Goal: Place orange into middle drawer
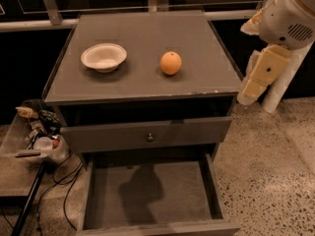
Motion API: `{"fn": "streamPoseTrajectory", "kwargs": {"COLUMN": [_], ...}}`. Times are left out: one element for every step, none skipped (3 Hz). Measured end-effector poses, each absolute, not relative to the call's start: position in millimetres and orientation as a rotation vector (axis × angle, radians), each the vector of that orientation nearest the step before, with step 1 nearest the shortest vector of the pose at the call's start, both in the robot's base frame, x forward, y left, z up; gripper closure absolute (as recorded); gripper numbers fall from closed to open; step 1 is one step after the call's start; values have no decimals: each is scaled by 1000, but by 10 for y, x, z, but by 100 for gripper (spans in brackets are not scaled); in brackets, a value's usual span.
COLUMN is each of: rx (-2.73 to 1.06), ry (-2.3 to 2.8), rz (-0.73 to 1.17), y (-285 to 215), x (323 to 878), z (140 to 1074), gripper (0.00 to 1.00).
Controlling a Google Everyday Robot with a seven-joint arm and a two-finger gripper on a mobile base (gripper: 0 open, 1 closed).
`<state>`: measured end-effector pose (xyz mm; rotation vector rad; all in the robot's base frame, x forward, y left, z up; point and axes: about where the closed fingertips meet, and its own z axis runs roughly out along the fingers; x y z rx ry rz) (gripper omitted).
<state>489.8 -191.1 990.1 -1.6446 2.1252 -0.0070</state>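
The orange [171, 63] sits on the grey cabinet top [147, 28], right of centre. The middle drawer [182, 191] is pulled out at the bottom of the view, with a bare floor and nothing in it. My gripper [248, 95] hangs at the end of the cream arm segment, off the cabinet's right edge. It is higher than the top, to the right of the orange and apart from it, and holds nothing that I can see.
A shallow white bowl [104, 57] stands on the cabinet top, left of the orange. The drawer front with a small round knob [150, 137] above the open drawer is shut. A clear bin of clutter [34, 136] and cables lie on the floor at the left.
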Motion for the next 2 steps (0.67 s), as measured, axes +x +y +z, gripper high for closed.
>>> {"fn": "streamPoseTrajectory", "kwargs": {"rx": [-1627, -1633], "ry": [2069, 2036], "rz": [27, 49], "y": [-1735, -1551], "x": [5144, 5387], "z": [9953, 9891], "gripper": [0, 0]}}
